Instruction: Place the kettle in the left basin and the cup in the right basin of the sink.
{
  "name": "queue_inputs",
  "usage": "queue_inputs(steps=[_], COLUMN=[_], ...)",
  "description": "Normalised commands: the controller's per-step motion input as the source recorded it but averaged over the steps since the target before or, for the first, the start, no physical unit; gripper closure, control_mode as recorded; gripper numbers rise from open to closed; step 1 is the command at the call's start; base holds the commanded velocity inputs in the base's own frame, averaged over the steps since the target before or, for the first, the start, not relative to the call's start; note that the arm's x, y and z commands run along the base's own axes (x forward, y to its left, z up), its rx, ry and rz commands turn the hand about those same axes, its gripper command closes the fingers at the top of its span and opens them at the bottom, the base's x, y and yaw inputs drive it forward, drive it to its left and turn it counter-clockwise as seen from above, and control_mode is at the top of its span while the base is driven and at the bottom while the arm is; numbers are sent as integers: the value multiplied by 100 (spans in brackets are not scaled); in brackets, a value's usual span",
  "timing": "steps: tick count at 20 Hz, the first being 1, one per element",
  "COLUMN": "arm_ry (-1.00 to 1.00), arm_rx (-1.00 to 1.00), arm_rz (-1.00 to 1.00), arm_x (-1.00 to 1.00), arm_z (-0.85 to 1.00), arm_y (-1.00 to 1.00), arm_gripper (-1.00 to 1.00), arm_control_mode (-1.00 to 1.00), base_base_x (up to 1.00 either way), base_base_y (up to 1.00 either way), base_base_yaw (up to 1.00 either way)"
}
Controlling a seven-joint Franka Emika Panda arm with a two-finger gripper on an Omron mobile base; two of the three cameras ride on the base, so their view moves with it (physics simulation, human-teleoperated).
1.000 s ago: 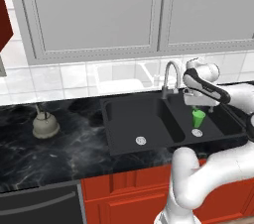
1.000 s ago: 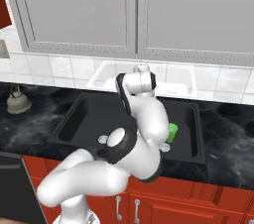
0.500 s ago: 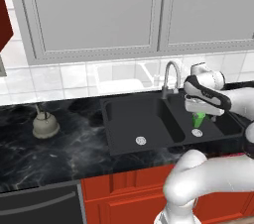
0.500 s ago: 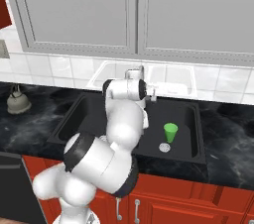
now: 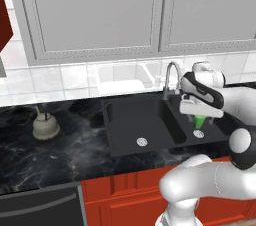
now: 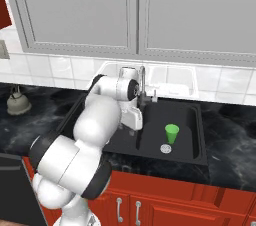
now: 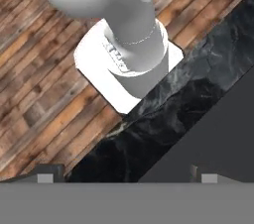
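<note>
**A:** Report the position of the cup.

**B:** The green cup stands upright on the floor of the right basin, the narrower compartment of the black double sink. It sits just beside that basin's silver drain. In the left base view, the cup is partly hidden behind the robot's hand.

**A:** And the kettle?

**B:** The kettle rests upright on the black marble counter, well apart from the sink, on its far side from the cup. Its wire handle arches above the lid. The right base view shows the same kettle at the far left of the counter. The left basin holds nothing but its own drain.

**A:** State of the gripper?

**B:** The gripper is spread wide, with nothing between its fingertips. In the hand view, the two dark tips stand far apart at the bottom edge, over the counter rim and the sink's dark surface. The hand hovers above the divider zone near the chrome gooseneck faucet, clear of the cup.

**A:** Any contact with task items?

**B:** None. The cup stands free, and the kettle stands free.
</note>
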Motion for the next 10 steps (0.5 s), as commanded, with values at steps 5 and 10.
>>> queue_inputs(steps=[5,10], arm_ry=[9,8], arm_rx=[1,0], arm_rz=[38,37], arm_x=[0,0], arm_z=[36,24], arm_y=[51,60], arm_gripper=[-100,-100], arm_control_mode=[-100,-100], base_base_x=[0,0], base_base_y=[0,0], base_base_yaw=[0,0])
